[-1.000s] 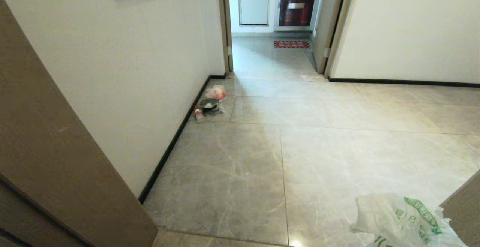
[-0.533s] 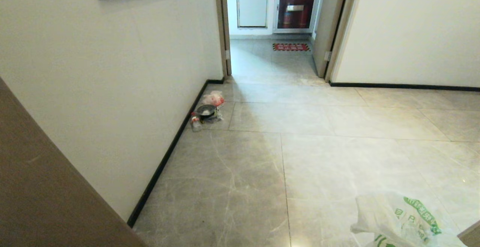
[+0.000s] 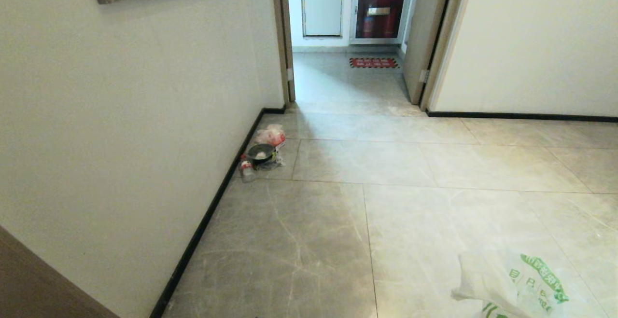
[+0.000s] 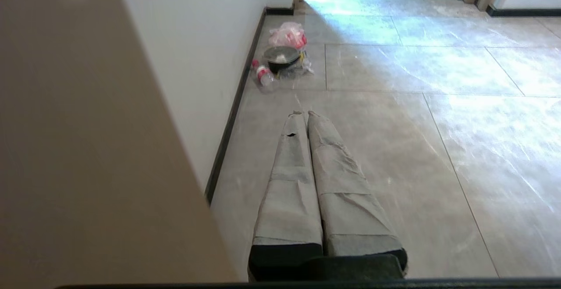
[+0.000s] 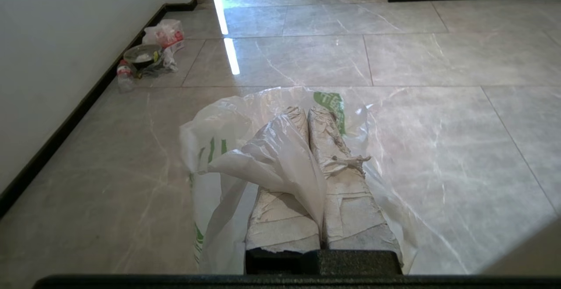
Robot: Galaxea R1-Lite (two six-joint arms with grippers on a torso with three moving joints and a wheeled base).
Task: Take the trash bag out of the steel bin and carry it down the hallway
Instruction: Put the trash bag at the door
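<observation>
The hallway [image 3: 386, 221] fills the head view, grey marble-look tiles running up to an open doorway [image 3: 347, 38], black baseboard [image 3: 212, 212] along the left wall. Low on the right, the trash bag [image 5: 245, 157] hangs above the floor, white with green print, its plastic pinched between the closed fingers of the right gripper [image 5: 306, 111]. The left gripper [image 4: 305, 113] has its fingers pressed together on nothing. By the baseboard lies a litter pile: red-and-clear bag [image 3: 270, 135], dark bowl [image 3: 261, 153], small bottle [image 3: 247, 169].
</observation>
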